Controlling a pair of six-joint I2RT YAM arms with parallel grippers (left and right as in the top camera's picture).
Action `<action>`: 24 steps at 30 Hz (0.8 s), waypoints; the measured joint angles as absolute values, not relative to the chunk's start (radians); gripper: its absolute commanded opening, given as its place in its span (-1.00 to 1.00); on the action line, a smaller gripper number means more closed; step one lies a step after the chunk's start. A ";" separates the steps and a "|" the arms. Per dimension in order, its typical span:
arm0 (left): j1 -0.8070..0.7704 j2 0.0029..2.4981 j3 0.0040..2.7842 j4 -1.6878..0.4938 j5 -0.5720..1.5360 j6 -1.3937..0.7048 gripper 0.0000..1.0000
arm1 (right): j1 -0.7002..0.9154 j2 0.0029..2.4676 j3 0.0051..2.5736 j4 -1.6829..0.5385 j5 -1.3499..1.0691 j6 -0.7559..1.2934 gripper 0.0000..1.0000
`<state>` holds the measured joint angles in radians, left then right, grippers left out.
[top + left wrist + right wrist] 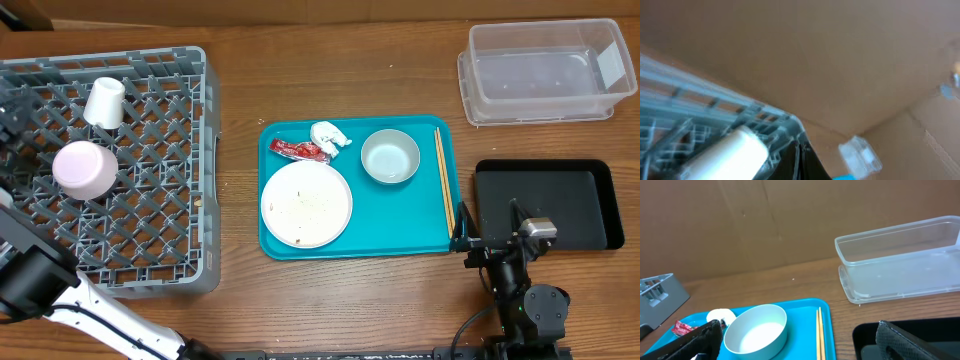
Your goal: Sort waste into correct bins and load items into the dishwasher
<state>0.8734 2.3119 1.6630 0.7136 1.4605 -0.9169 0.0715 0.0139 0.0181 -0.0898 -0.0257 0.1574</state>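
The job is partly done. On the left of the surface (240,290), the rack (205,150) holds the cup (104,102) and the pink bowl (84,168), so two dishes are loaded. Everything else sits on the teal tray (400,220) in the middle. There is the blue bowl (390,157), and the plate (340,185) with crumbs (300,212) on it. The chopsticks (443,180) lie along the tray's right side. The wrapper (298,150) and the tissue (330,136) lie side by side near its top edge. None of the trash is sorted yet. The tub (540,100) at the far right and the black tray (570,200) below it look bare. The left hand (799,157) is by the rack, close to the cup, shut tight with nothing in it. The right hand (797,335) hangs where the teal tray and the black tray meet, spread wide and holding nothing. I think three kinds of dishes and three kinds of trash are left, so more than half the job remains.
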 measured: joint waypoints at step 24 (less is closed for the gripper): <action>0.495 2.307 1.903 1.432 1.552 -1.604 1.00 | 0.072 0.014 0.018 -0.090 -0.026 0.157 0.99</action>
<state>0.4946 2.3074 1.9030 1.4322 1.5517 -1.6043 0.0715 0.0135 0.0181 -0.0902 -0.0257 0.1570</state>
